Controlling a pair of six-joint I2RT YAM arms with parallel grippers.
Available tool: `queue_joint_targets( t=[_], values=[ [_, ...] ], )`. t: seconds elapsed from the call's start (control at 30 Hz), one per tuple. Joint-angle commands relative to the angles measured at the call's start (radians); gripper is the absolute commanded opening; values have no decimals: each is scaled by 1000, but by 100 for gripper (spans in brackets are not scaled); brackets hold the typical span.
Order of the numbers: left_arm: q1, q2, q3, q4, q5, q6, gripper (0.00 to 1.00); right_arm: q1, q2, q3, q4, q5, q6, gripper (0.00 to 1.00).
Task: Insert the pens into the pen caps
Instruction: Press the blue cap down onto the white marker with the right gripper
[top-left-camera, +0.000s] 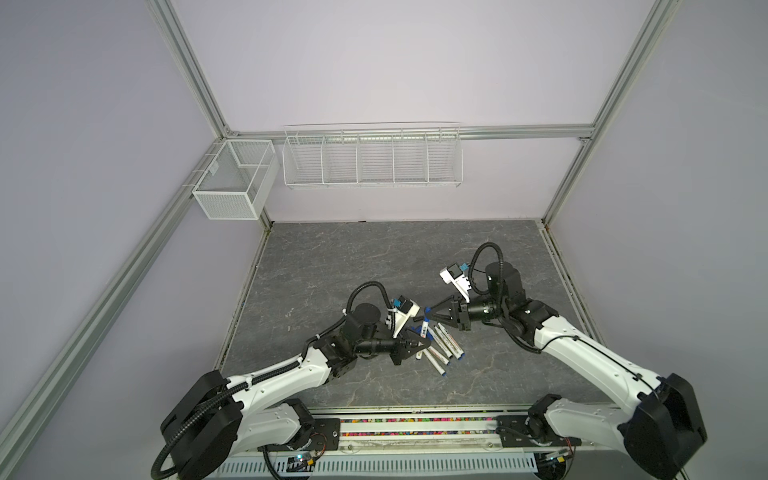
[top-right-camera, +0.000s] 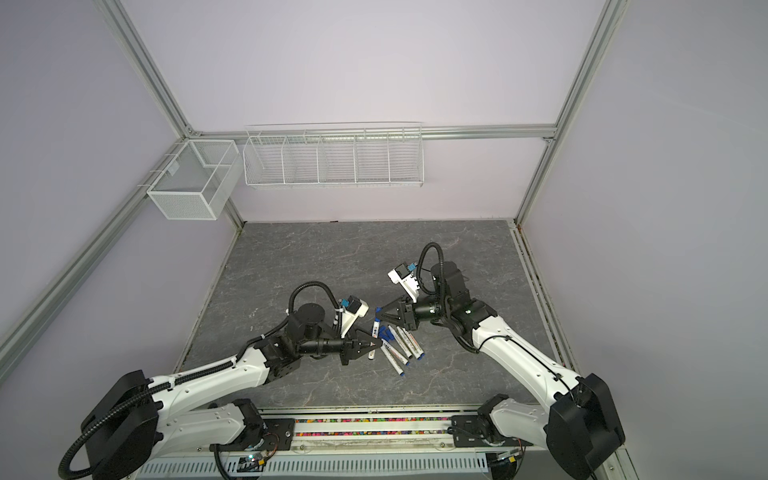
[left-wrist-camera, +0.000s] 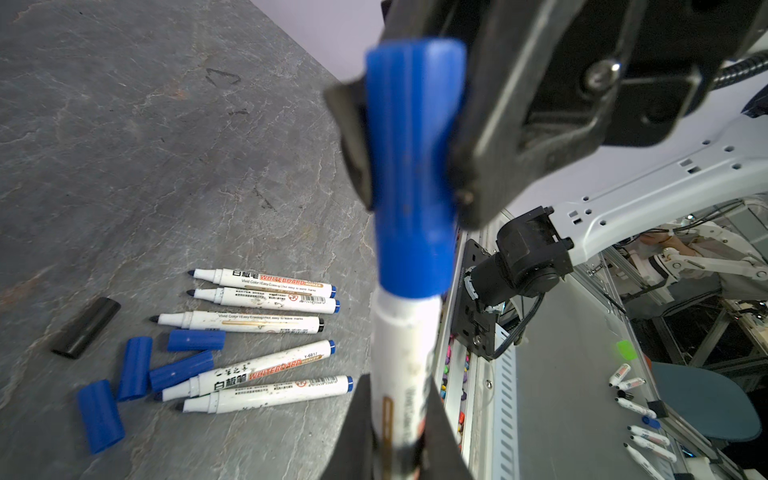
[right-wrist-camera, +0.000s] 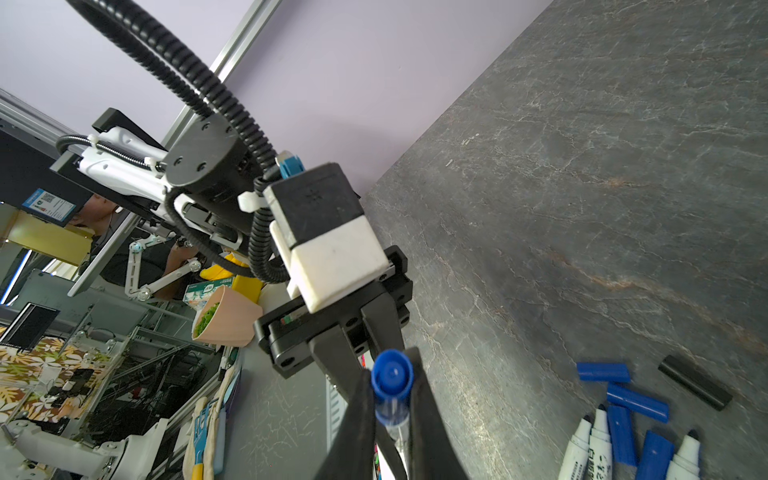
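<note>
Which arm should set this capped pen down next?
Left, probably: the left gripper is shut on the pen at its barrel, while the right gripper pinches only the blue cap, which could slip off.

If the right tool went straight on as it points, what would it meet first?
Probably the left wrist camera, just beyond the right tool; depth is hard to judge.

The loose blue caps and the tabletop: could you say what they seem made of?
The loose blue caps: probably moulded plastic, semi-gloss, with soft highlights and ridged sides. The tabletop: grey slate or stone-print laminate, matt, veined; I cannot tell which.
</note>
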Motion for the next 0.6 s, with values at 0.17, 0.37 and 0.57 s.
queue_joint_targets(
  t=[0.17,0.37,0.57],
  values=[
    [81,-3,49,81,-95,-60,0,41,-16,8,-212,-281,-47,7],
    [83,23,75,90,-52,-50,0,52,-11,4,-201,-304,-39,7],
    [89,60,99,118,-4,-56,0,55,-27,-6,-159,-324,-6,7]
  ],
)
